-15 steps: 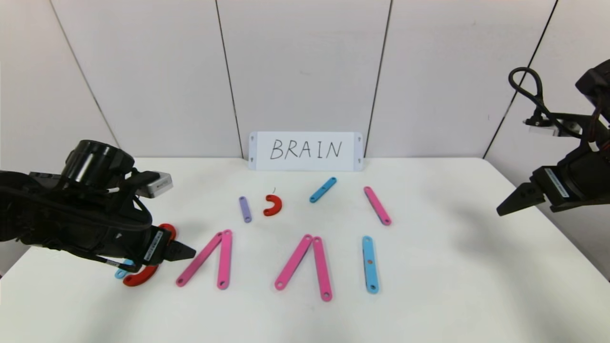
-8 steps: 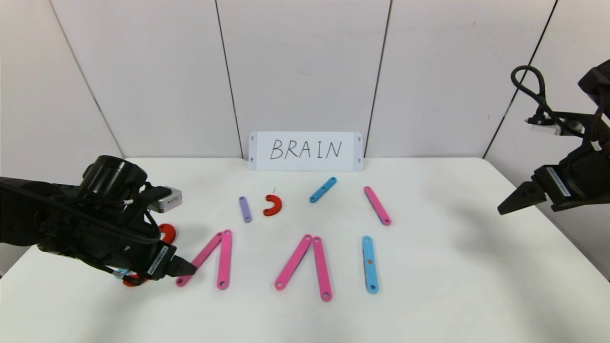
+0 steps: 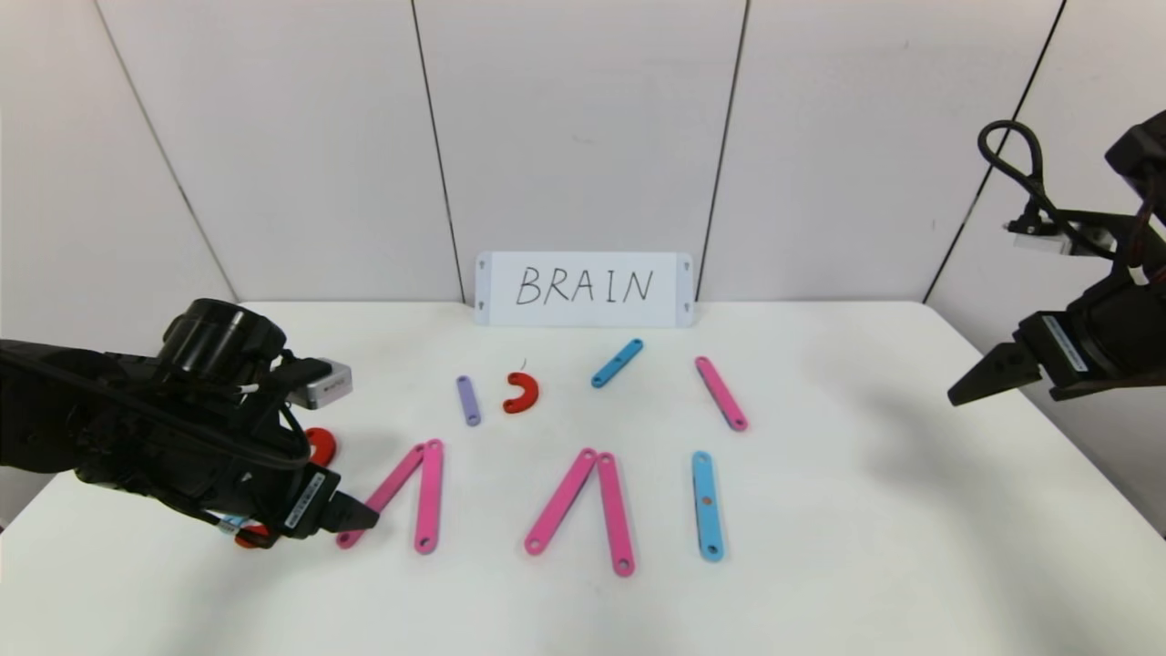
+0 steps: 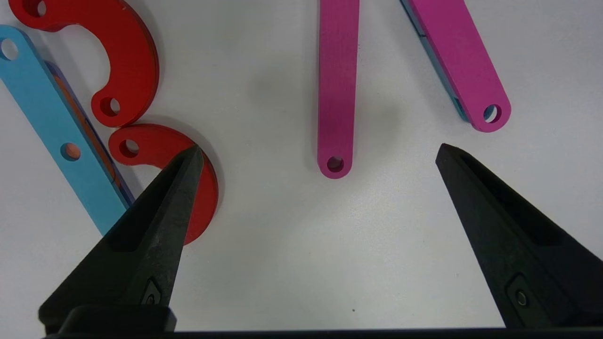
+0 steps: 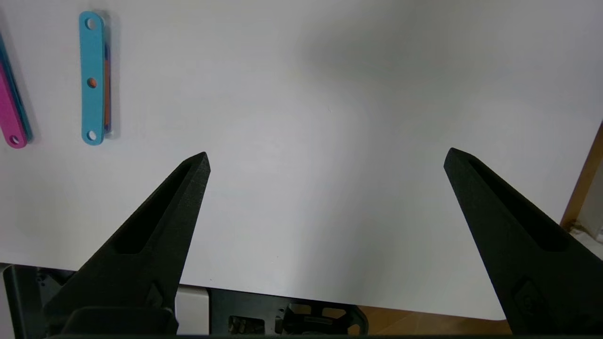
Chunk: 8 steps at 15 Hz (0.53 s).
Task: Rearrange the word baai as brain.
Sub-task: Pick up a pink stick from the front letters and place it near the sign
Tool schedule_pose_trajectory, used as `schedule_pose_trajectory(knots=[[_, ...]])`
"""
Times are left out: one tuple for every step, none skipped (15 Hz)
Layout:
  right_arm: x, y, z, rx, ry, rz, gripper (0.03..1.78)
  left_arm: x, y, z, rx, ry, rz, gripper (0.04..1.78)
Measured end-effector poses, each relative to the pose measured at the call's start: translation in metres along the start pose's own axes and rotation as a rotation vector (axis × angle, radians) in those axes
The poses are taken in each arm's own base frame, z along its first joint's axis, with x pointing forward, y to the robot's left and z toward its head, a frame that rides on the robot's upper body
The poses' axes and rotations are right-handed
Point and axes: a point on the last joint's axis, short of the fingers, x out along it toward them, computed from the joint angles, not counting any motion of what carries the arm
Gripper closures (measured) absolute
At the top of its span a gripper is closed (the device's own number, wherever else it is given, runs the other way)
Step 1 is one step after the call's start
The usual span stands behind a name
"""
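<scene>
The left end effector [image 4: 319, 155] is wide open and holds nothing. It hangs low over the table [image 3: 865, 510], by the near end of the left pink pair [image 3: 401, 497]. One tip is over a red curve [image 4: 188, 174] beside a blue strip [image 4: 56, 132]. More pink, blue and purple strips lie nearer the BRAIN card [image 3: 584, 289]. The right end effector [image 5: 325, 155] waits wide open, far from the card.

Black arms, pointed black pincer [image 4: 320, 155] fingers, looped cable [image 3: 1011, 164].
</scene>
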Motion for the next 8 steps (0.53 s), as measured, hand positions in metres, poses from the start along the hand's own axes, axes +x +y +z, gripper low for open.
schedule_pose_trajectory(knots=[[0.0, 0.003, 0.002, 0.005, -0.019, 0.021, 0.07, 0.0, 0.0, 0.0, 0.001, 0.0, 0.0, 0.09], [0.001, 0.009, 0.004, 0.006, -0.033, 0.053, 0.07, 0.0, 0.0, 0.0, 0.001, 0.0, 0.0, 0.09], [0.003, 0.016, 0.006, 0.007, -0.035, 0.089, 0.07, 0.0, 0.0, 0.0, 0.001, 0.0, 0.0, 0.09], [0.004, 0.024, 0.007, 0.005, -0.037, 0.117, 0.07, 0.0, 0.0, 0.0, 0.001, 0.0, -0.001, 0.09], [0.006, 0.033, 0.007, 0.004, -0.04, 0.136, 0.07, 0.0, 0.0, 0.0, 0.002, -0.001, -0.001, 0.09], [0.007, 0.037, 0.008, 0.004, -0.042, 0.146, 0.07, 0.0, 0.0, 0.0, 0.002, -0.001, -0.002, 0.09], [0.008, 0.04, 0.008, 0.0, -0.039, 0.15, 0.07, 0.0, -0.001, 0.0, 0.002, -0.001, -0.002, 0.09], [0.009, 0.041, 0.008, -0.003, -0.036, 0.153, 0.07, 0.0, -0.001, 0.0, 0.003, -0.002, -0.002, 0.09]])
